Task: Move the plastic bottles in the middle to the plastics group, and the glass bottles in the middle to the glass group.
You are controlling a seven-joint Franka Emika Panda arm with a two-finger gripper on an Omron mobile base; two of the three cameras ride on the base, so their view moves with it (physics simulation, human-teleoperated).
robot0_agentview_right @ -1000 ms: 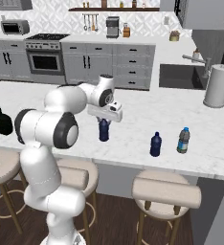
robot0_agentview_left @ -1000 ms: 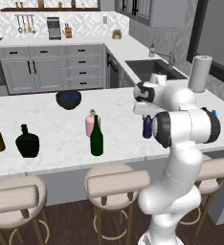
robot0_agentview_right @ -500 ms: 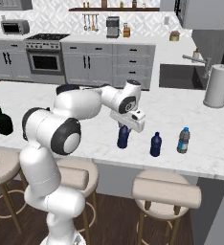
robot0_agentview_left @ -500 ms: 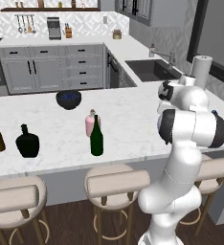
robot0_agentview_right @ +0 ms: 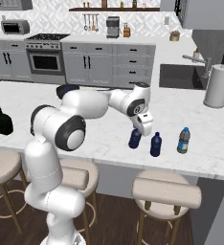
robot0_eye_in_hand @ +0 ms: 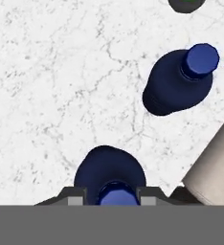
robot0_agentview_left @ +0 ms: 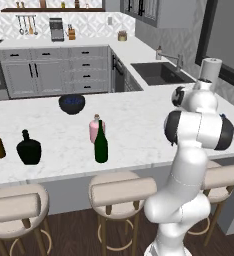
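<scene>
Carried rightward since earlier, the blue bottle is now held tilted just above the bench, its neck gripped between the fingers.

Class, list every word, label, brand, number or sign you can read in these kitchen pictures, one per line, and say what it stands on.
No readable text in any picture.
Clear bottle with blue cap: it wears a blue label band, too small and blurred to read.
Dark blue bottle in the gripper, its standing twin, green wine bottle, pink bottle: no lettering visible.
</scene>
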